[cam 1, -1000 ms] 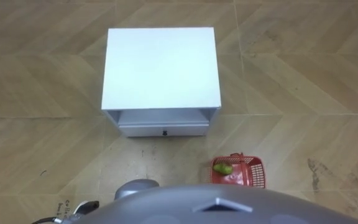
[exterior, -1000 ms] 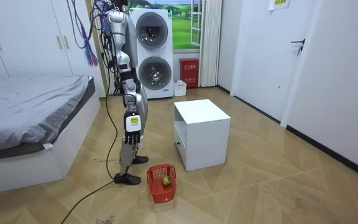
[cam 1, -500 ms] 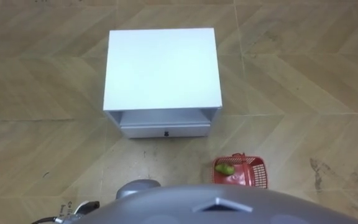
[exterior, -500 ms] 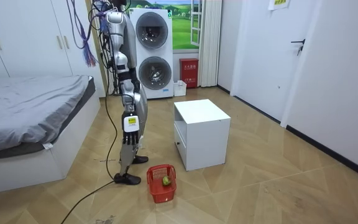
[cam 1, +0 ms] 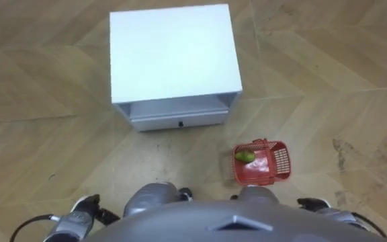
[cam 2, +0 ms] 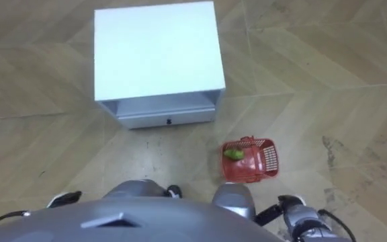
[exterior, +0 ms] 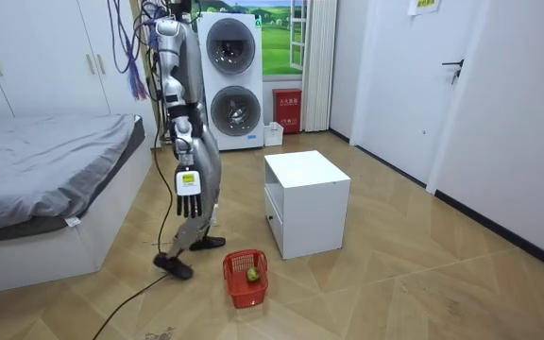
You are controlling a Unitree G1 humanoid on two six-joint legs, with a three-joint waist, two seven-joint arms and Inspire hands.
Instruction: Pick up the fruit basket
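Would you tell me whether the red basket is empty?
Not empty: a green fruit lies inside the red basket.

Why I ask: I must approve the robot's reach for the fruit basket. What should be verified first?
1. Basket found: ok. The red fruit basket stands on the floor to the robot's front right, apart from the white cabinet.
2. Contents settled: ok. A green fruit lies inside.
3. Handle position: cannot tell.
4. Right hand free: ok. It hangs open at the robot's side.
5. Left hand free: ok. It sits at the eye view's lower left, far from the basket.
6. Hand within reach of the basket: not ok. The right hand is high above it, and the robot is not bent down.
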